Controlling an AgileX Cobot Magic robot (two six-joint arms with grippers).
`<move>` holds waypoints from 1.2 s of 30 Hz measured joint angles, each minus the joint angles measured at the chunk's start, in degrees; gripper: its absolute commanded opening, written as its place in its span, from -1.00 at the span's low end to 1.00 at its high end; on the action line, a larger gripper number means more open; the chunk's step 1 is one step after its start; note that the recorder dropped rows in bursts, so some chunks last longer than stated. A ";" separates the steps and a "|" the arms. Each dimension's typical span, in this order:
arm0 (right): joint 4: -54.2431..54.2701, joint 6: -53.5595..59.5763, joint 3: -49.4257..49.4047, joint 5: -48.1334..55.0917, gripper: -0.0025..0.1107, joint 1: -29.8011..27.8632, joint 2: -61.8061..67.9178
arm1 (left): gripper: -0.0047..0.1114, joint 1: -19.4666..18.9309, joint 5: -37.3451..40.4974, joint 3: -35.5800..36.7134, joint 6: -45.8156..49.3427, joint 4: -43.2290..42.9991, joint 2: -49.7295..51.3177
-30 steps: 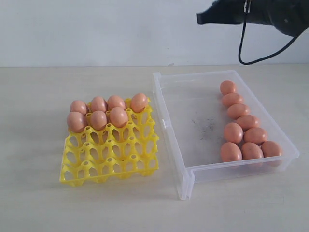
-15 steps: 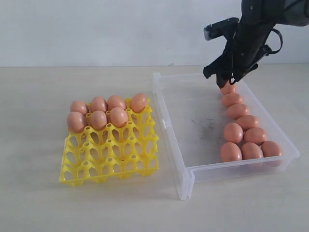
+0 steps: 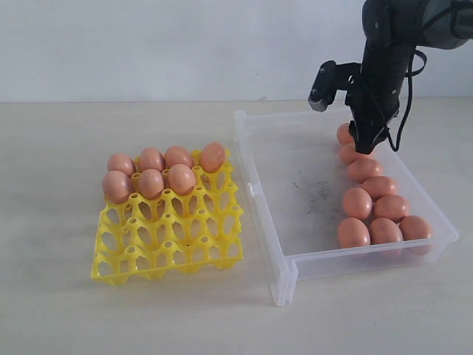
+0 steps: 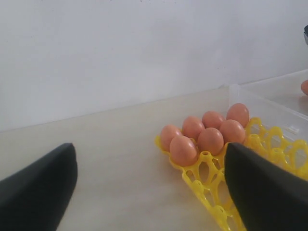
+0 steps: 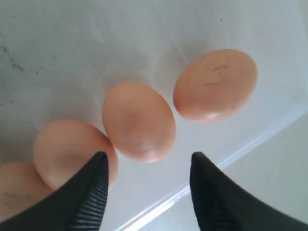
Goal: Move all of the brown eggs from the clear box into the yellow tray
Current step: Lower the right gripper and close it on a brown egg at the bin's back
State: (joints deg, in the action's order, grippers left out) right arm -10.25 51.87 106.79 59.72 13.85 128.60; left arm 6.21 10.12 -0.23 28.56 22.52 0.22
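While the left gripper [image 4: 149,159] waits open near the yellow tray [image 3: 170,255], 7 brown eggs [image 3: 150,183] fill the tray's far edge; 13 cups [image 3: 185,229] are free. 9 more lie by the right wall of the clear box [image 3: 295,170]. The right gripper [image 3: 367,144] has just dropped into its far right corner, fingers [image 5: 91,192] open over 1 egg [image 5: 139,120], not pinching yet. That wall is close; the box's left half is bare.

Black jointed arm [image 3: 386,44] — black pincer [image 5: 148,162], ribbed inside.

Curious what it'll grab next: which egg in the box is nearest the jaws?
The second egg from the clear box's far end; it alone lies between the open jaws.
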 measured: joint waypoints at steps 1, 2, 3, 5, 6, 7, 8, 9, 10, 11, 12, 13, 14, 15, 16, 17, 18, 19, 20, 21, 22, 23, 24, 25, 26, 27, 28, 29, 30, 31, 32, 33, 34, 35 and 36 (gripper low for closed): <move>0.00 0.91 0.00 -0.85 -0.12 0.00 0.00 | 0.42 0.00 0.00 0.00 0.00 0.00 0.00; 0.00 1.47 0.00 -1.84 -0.12 0.00 0.00 | 0.42 0.00 0.00 0.00 0.00 0.00 0.00; -0.05 1.73 0.00 -2.49 -0.12 0.00 0.00 | 0.42 0.00 0.00 0.00 0.00 0.00 0.00; 0.42 2.98 0.00 -2.71 -0.12 0.00 0.00 | 0.42 0.00 0.00 0.00 0.00 0.00 0.00; 1.08 4.24 0.00 -2.36 -0.12 0.00 0.00 | 0.42 0.00 0.00 0.00 0.00 0.00 0.00; 2.01 5.87 0.00 -1.88 -0.12 0.00 0.00 | 0.42 0.00 0.00 0.00 0.00 0.00 0.00; 2.82 7.30 0.00 -1.33 -0.12 0.00 0.00 | 0.42 0.00 0.00 0.00 0.00 0.00 0.00; 3.94 9.10 0.00 -0.84 -0.12 0.00 0.00 | 0.42 0.00 0.00 0.00 0.00 0.00 0.00; 5.18 10.82 0.00 -0.45 -0.12 0.00 0.00 | 0.42 0.00 0.00 0.00 0.00 0.00 0.00; 6.47 12.35 0.00 -0.20 -0.12 0.00 0.00 | 0.42 0.00 0.00 0.00 0.00 0.00 0.00; 7.81 13.65 0.00 -0.09 -0.12 0.00 0.00 | 0.42 0.00 0.00 0.00 0.00 0.00 0.00; 8.56 14.21 0.00 0.04 -0.12 0.00 0.00 | 0.42 0.00 0.00 0.00 0.00 0.00 0.00; 9.33 15.00 0.00 0.11 -0.12 0.00 0.00 | 0.42 0.00 0.00 0.00 0.00 0.00 0.00; 9.61 15.13 0.00 0.11 -0.12 0.00 0.00 | 0.42 0.00 0.00 0.00 0.00 0.00 0.00; 9.59 15.40 0.00 0.11 -0.12 0.00 0.15 | 0.42 0.00 0.00 0.00 0.00 0.00 0.00; 9.59 15.51 0.00 0.26 -0.12 0.00 0.30 | 0.42 0.00 0.00 0.00 0.00 0.00 0.00; 9.48 15.51 0.00 0.38 -0.12 0.00 0.45 | 0.42 0.00 0.00 0.00 0.00 0.00 0.00; 9.48 15.60 0.00 0.38 -0.12 0.00 0.70 | 0.42 0.00 0.00 0.00 0.00 0.00 0.00; 9.48 15.60 0.00 0.47 -0.12 0.00 1.08 | 0.42 0.00 0.00 0.00 0.00 0.00 0.00; 9.34 15.60 0.00 0.47 -0.12 0.00 1.31 | 0.42 0.00 0.00 0.00 0.00 0.00 0.00; 9.01 15.60 0.00 0.47 -0.12 0.00 1.78 | 0.42 0.00 0.00 0.00 0.00 0.00 0.00; 8.47 15.64 0.03 0.03 -0.12 0.00 2.20 | 0.42 0.00 0.00 0.00 0.00 0.00 0.00; 7.80 15.64 0.14 -0.24 -0.12 0.00 2.51 | 0.42 0.00 0.00 0.00 0.00 0.00 0.00; 7.05 15.64 0.26 -0.54 -0.12 0.00 2.86 | 0.42 0.00 0.00 0.00 0.00 0.00 0.00; 6.02 15.64 0.38 -0.80 -0.12 0.00 3.13 | 0.42 0.00 0.00 0.00 0.00 0.00 0.00; 5.18 15.51 0.38 -1.00 -0.12 0.00 3.36 | 0.42 0.00 0.00 0.00 0.00 0.00 0.00; 4.44 15.41 0.38 -1.08 -0.12 0.00 3.54 | 0.42 0.00 0.00 0.00 0.00 0.00 0.00; 3.96 15.43 0.38 -1.08 -0.12 -0.14 3.79 | 0.42 0.00 0.00 0.00 0.00 0.00 0.00; 3.54 15.43 0.38 -1.24 -0.12 -0.37 4.10 | 0.42 0.00 0.00 0.00 0.00 0.00 0.00; 3.51 15.07 0.38 -1.24 -0.12 -0.65 4.26 | 0.42 0.00 0.00 0.00 0.00 0.00 0.00; 3.41 14.96 0.38 -1.24 -0.13 -0.86 4.53 | 0.42 0.00 0.00 0.00 0.00 0.00 0.00; 3.29 14.96 0.38 -1.13 -0.13 -1.23 4.56 | 0.42 0.00 0.00 0.00 0.00 0.00 0.00; 3.29 14.96 0.38 -1.13 -0.17 -1.80 4.81 | 0.42 0.00 0.00 0.00 0.00 0.00 0.00; 3.53 14.62 0.38 -1.13 -0.23 -2.35 4.93 | 0.42 0.00 0.00 0.00 0.00 0.00 0.00; 4.07 14.37 0.38 -1.13 -0.34 -2.65 5.04 | 0.42 0.00 0.00 0.00 0.00 0.00 0.00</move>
State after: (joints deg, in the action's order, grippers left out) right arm -6.17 66.24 107.17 58.58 11.20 133.64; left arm 6.21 10.12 -0.23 28.56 22.52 0.22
